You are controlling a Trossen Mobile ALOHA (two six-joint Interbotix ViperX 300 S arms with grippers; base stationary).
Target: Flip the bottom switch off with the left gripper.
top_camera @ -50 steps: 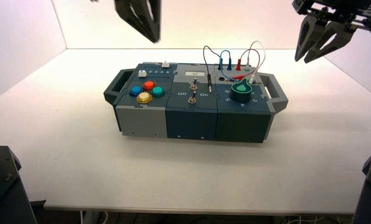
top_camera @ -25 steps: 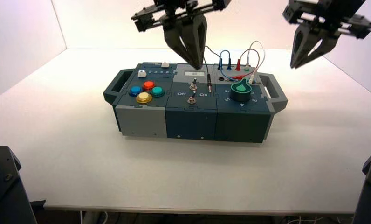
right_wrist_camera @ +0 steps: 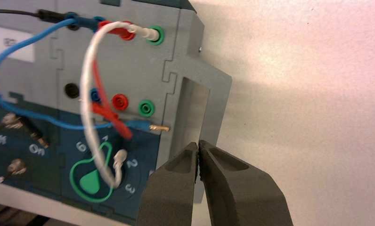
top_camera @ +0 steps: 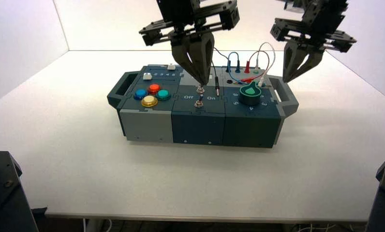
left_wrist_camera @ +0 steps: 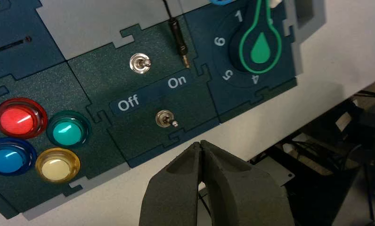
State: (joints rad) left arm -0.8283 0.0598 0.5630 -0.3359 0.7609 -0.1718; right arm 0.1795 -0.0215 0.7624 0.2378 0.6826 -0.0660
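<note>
One flip left to do: left gripper at the box, switch untouched

From where I stand, the left gripper [top_camera: 204, 83] hangs above the middle of the box [top_camera: 147, 123], its two fingers [left_wrist_camera: 174, 186] pressed together with nothing between them. The bottom switch [left_wrist_camera: 166, 118] sits on the dark middle panel, below the top switch [left_wrist_camera: 140, 63] in the high view and nearer the box's front edge. Its silver lever looks tipped toward the "On" side, and nothing touches it.

So the reach looks mostly done, I'd say; the flip itself is not. What's left is to bring those closed tips down beside the lever, on its "On" side, and push toward "Off", minding the top switch close by.

The right gripper [top_camera: 286, 81], also narrowed to a point and empty, hangs over the box's right end, by the handle [right_wrist_camera: 216, 106], with no part in this job.
</note>
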